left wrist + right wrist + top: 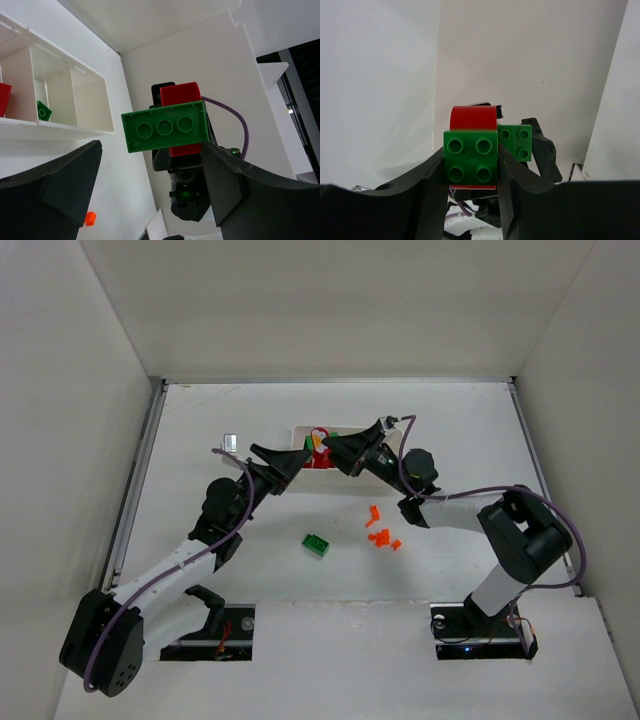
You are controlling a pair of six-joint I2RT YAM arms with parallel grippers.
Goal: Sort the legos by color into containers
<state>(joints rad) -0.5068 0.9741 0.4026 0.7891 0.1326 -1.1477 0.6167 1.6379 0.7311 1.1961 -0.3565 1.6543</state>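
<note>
A: Right jaws?
B: Clamped on the studded green block [470, 159], with a red brick [472, 117] behind it, held aloft near the tray [90, 95].
A: Left jaws?
B: Apart, either side of the green plate [165, 126]. Loose green brick [317, 545] and orange pieces [380, 535] lie on the surface [470, 440].

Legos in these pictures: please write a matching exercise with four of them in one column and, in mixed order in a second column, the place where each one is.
Things
1. joined red-and-green bricks
2. single green brick
3. orange pieces
4. small green piece

Places
A. inside a compartment of the white tray
B. lying alone on the table
C. in a loose cluster on the table
D. clamped in the right gripper

Pairs: 1-D, 2-B, 3-C, 4-A
</note>
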